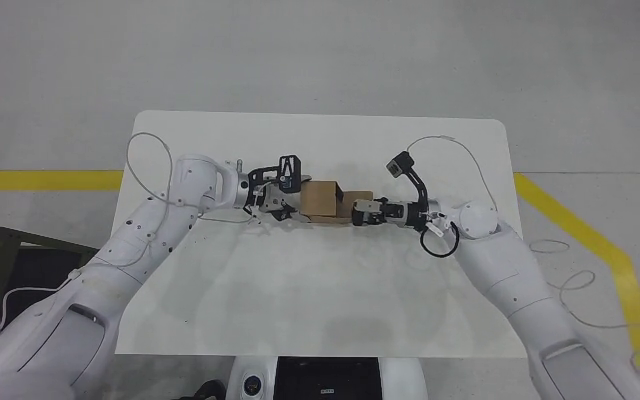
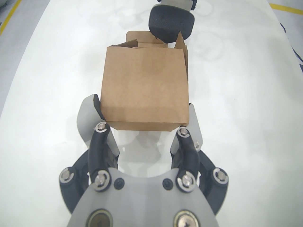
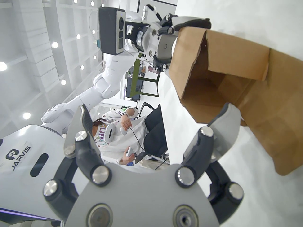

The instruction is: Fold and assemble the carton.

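Top view: the carton [image 1: 322, 198] lies near the middle of the white surface [image 1: 320, 300], with broad bare room toward the far and near edges. The left end effector [image 1: 288, 208] meets one end of it and the right end effector [image 1: 360, 211] the other. Their fingers are too small here to judge.

Left wrist view: the left end effector [image 2: 144, 109] straddles the closed end of the carton [image 2: 144, 81]. Its fingers are spread to the box's width and press against both sides, gripping it. At the far, open end loose flaps stand up, partly covered by the right end effector's black pad [image 2: 171, 24]; whether it touches them is unclear.

Right wrist view: the right end effector [image 3: 155, 112] is spread wide and holds nothing. One finger [image 3: 226, 119] overlaps the rim of the open mouth of the carton [image 3: 236, 55]; I cannot tell if it touches. One flap is cut off by the frame. The left end effector's dark pad [image 3: 194, 23] sits on the far end.
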